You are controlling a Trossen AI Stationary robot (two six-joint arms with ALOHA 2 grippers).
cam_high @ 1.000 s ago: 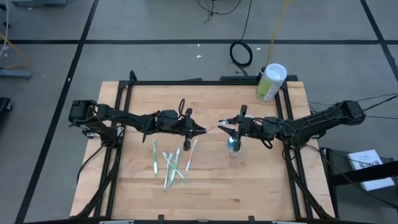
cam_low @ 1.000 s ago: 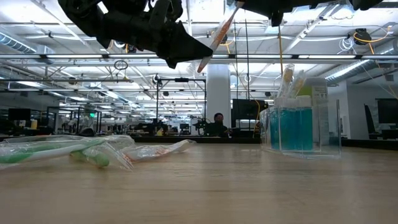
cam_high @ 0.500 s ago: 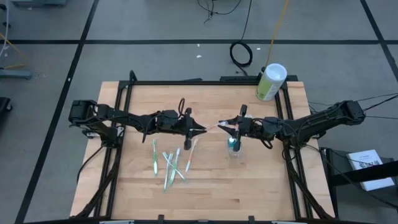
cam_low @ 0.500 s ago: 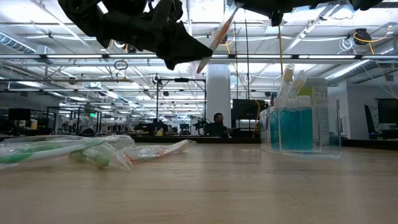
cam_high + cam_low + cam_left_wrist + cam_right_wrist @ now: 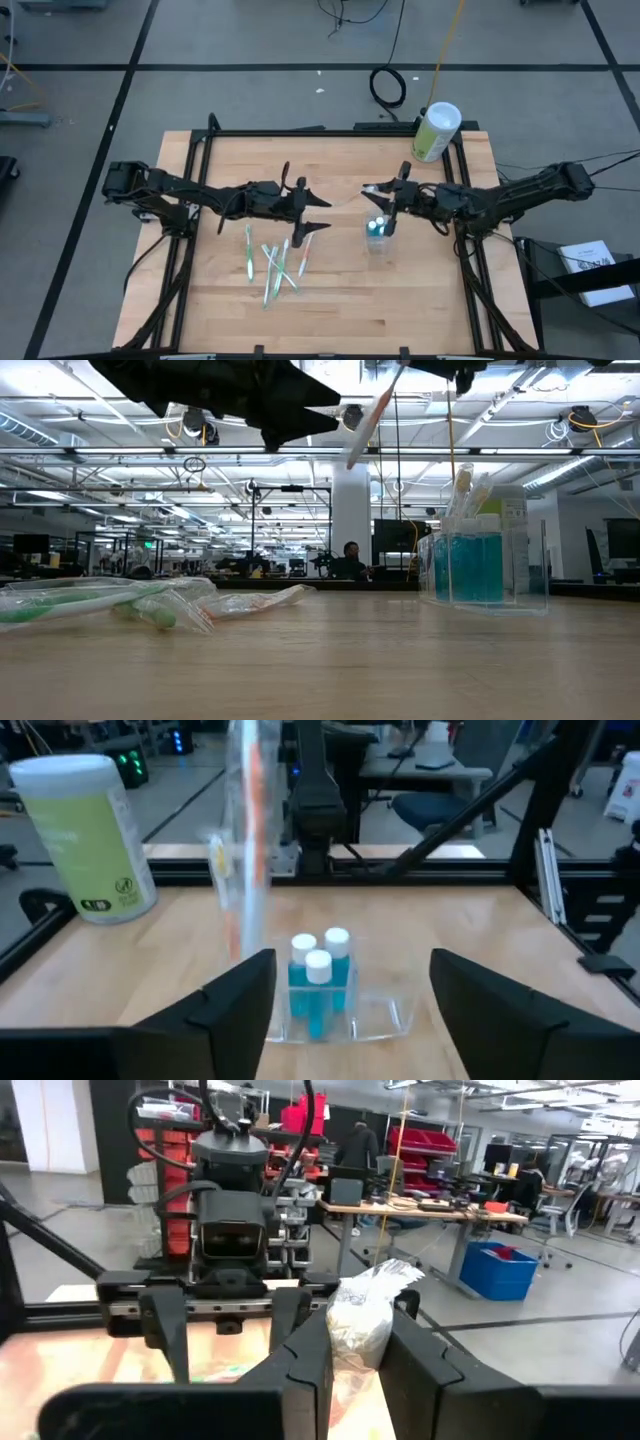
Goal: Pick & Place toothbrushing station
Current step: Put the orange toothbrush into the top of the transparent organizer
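A toothbrush in a clear wrapper hangs high over the table's middle, and my right gripper is shut on it. My left gripper stands open just left of it, and its wrist view shows the toothbrush out in front of its spread fingers, clear of them. Below my right gripper the clear cup stands on its base on the wood, holding blue tubes with white caps. Several more wrapped toothbrushes lie flat on the table left of the middle. My right gripper pinches the crumpled end of the toothbrush's wrapper between its two fingers. The fingers come about level from the table's right side. The toothbrush slants down from them toward my left gripper, lifted clear of the table and the cup.
A pale-green canister with a white lid stands at the table's far right corner. A black frame runs round the wooden top. Bare wood lies along the near edge.
My left gripper has opened, let go of the wrapped toothbrush and drawn back a little toward the table's left edge. My right gripper has moved up and toward the right edge, carrying the toothbrush, which now hangs from it alone.
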